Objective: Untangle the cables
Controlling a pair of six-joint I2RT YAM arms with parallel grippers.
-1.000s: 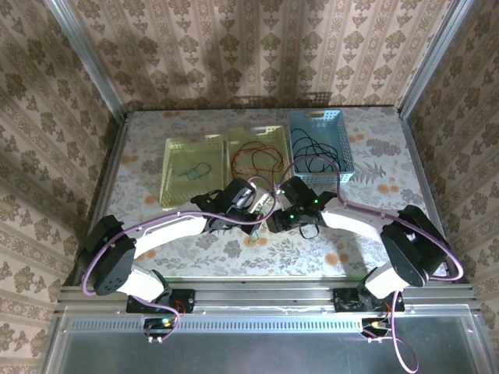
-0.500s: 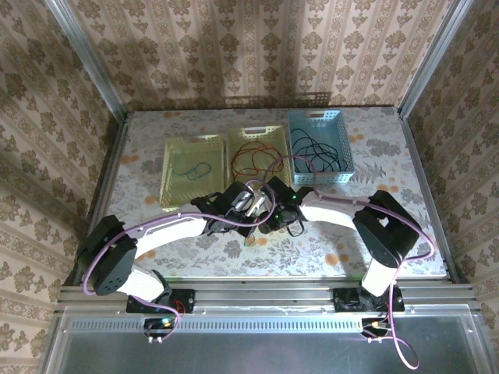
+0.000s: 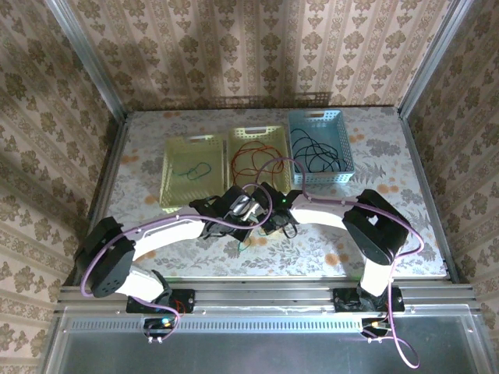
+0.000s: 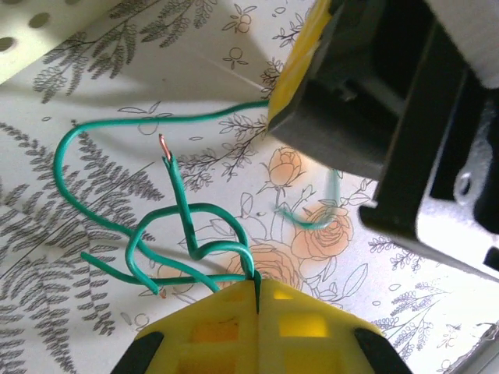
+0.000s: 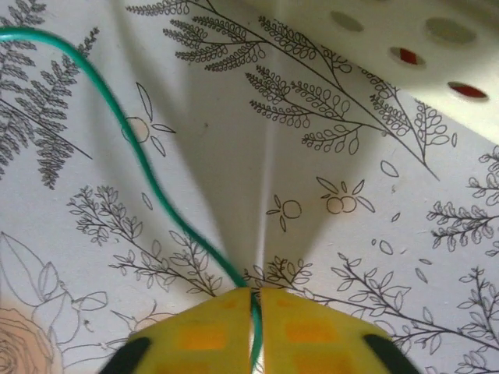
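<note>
Left gripper (image 4: pixel 257 302) is closed, its yellow fingertips pinching the green cable (image 4: pixel 187 234) where the strands cross in a loose knot. The knot is held above the bench (image 3: pixel 374 167), with one bare copper end sticking up and another lying flat. From the knot a long strand curves away and runs to the right gripper (image 5: pixel 255 319), which is still closing, its two pads nearly together around that strand just above the bench. In the top view both grippers meet near the middle of the bench, close to each other, with a bit of green cable trailing toward the near edge.

Behind them stand three containers side by side. The left tray (image 3: pixel 175 193) holds a dark green loop (image 3: pixel 195 168). The middle tray (image 3: pixel 253 130) holds red cables (image 3: pixel 251 161). The blue basket (image 3: pixel 316 114) holds black cables (image 3: pixel 316 153).
</note>
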